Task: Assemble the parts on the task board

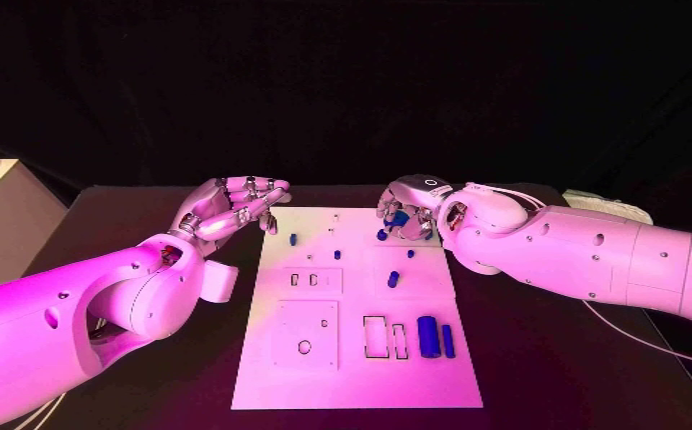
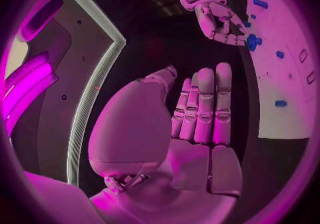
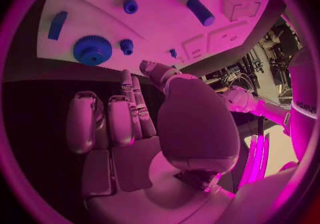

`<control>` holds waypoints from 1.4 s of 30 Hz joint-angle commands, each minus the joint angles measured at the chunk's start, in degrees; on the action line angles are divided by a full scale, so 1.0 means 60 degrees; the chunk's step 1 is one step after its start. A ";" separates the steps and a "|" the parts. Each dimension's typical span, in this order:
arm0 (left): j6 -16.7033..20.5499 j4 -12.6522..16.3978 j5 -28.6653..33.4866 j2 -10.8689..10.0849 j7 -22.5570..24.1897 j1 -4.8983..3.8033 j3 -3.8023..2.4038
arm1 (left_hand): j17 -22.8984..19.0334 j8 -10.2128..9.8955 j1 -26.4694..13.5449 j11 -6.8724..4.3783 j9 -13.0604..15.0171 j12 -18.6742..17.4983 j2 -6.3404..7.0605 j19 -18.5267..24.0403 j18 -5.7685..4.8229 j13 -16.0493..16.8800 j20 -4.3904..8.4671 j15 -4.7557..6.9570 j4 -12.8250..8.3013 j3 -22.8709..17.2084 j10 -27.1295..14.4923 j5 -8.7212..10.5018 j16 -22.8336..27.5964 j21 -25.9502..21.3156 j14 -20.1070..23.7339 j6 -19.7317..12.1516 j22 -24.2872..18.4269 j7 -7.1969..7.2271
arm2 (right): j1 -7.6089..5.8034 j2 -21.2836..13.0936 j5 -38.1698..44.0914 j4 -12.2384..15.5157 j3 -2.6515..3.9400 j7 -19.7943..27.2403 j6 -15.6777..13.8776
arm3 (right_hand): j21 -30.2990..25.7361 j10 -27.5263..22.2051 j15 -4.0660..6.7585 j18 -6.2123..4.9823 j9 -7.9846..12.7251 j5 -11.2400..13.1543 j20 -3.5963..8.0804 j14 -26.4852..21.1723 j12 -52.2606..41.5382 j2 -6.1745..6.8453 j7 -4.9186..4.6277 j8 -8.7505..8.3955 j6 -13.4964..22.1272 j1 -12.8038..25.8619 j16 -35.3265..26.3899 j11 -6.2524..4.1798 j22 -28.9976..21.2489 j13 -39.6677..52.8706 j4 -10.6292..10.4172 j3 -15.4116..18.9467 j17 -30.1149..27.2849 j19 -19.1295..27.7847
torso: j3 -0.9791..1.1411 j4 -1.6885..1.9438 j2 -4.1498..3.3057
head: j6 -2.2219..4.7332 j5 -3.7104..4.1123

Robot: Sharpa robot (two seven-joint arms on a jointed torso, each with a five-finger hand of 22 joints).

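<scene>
White board (image 1: 361,350) on the dark surface (image 1: 562,370), two blue cylinders (image 1: 428,335) at its near right, small blue pegs (image 1: 392,278) mid-board, left hand (image 1: 231,205) empty at the board's far-left corner, fingers loosely apart, right hand (image 1: 411,212) over the far-right edge, its grasp hidden, blue gear (image 3: 92,49) beside it

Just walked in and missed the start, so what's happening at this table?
A two-armed robot is assembling small blue parts on a white task board. Its right hand hovers over the board's far edge, beside a blue gear. The left hand is raised beside the board, holding nothing. Other blue pieces lie loose on the board.
</scene>
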State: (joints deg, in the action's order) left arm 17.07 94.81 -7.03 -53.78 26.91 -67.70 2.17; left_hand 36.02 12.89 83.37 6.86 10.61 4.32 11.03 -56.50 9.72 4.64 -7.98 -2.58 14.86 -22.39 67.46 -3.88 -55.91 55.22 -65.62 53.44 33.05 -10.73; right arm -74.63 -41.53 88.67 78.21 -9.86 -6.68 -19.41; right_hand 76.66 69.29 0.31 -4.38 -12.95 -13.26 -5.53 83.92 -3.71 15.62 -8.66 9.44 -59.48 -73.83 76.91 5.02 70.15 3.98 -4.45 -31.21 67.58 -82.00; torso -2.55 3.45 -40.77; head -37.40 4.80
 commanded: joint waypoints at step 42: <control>-0.0173 -0.0090 0.0054 0.0014 -0.0206 -0.0029 -0.0016 | -0.0041 -0.0048 -0.0141 0.0045 0.0030 -0.0064 0.0004 0.0140 0.0126 -0.0015 -0.0047 -0.0038 -0.0029 -0.0122 -0.0217 0.0047 -0.0091 0.0195 0.0070 -0.0186 0.0111 -0.0052 | 0.0192 0.0189 0.0546 -0.0058 0.0002 -0.0562 -0.0402 | 0.0321 0.0939 0.0200 0.0129 -0.0701 0.0297 0.0154 0.0360 -0.0272 -0.0675 0.0326 0.0573 -0.0860 -0.0730 0.0438 -0.0363 0.0498 0.0354 0.0107 -0.0346 -0.0063 -0.0129 | -0.0060 0.0140 -0.0529 | 0.0143 0.0147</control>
State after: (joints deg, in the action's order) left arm 16.92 94.24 -6.95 -53.80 25.67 -67.75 2.13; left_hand 35.86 12.88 82.91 7.06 10.71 4.32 11.02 -56.10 9.70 4.62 -8.40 -2.78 14.70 -22.87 66.44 -3.88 -56.13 56.09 -65.42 52.62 33.66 -11.14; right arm -73.59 -40.41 92.03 77.69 -9.81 -10.58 -19.12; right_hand 78.39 73.53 1.13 -4.40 -16.66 -10.79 -4.81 83.99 -4.97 12.62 -6.86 12.32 -63.99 -77.35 79.34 3.97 73.01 5.89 -3.95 -32.97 67.18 -82.71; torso -2.91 4.24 -43.74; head -36.61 5.63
